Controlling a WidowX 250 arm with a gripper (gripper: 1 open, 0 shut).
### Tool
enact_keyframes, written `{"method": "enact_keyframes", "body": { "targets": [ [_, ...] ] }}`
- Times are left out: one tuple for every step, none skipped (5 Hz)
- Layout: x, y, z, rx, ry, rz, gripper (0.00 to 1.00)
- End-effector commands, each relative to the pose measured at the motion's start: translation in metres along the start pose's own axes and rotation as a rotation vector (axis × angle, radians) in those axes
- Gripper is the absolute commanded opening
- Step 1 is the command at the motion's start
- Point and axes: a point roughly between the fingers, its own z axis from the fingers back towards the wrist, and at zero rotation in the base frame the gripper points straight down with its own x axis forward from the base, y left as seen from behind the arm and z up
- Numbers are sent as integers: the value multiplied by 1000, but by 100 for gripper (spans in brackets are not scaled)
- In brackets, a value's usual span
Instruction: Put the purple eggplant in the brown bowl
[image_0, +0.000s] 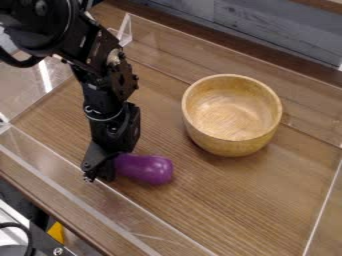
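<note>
The purple eggplant (147, 169) lies on the wooden table, in front of and to the left of the brown bowl (233, 114). My gripper (107, 163) points straight down at the eggplant's left end and hides its stem cap. One dark fingertip (94, 167) sits low at the table on the left of the eggplant. The arm's body hides how the jaws stand against it. The bowl stands upright with nothing in it, well clear of the gripper.
Clear acrylic walls (80, 205) fence the table along the front, left and back. A bare strip of wood separates the eggplant from the bowl. A black cable (14, 235) hangs outside the front-left corner.
</note>
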Motion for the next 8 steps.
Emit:
{"method": "enact_keyframes", "body": {
  "targets": [
    [6, 10, 6, 22, -2, 15, 0],
    [11, 13, 7, 19, -6, 41, 0],
    [13, 16, 12, 19, -14, 43, 0],
    [16, 18, 17, 17, -24, 47, 0],
    [18, 20, 23, 19, -33, 54, 0],
    [12, 14, 35, 27, -40, 16, 0],
    [10, 12, 49, 44, -40, -19, 0],
    [19, 11, 47, 51, -37, 44, 0]
  ]
}}
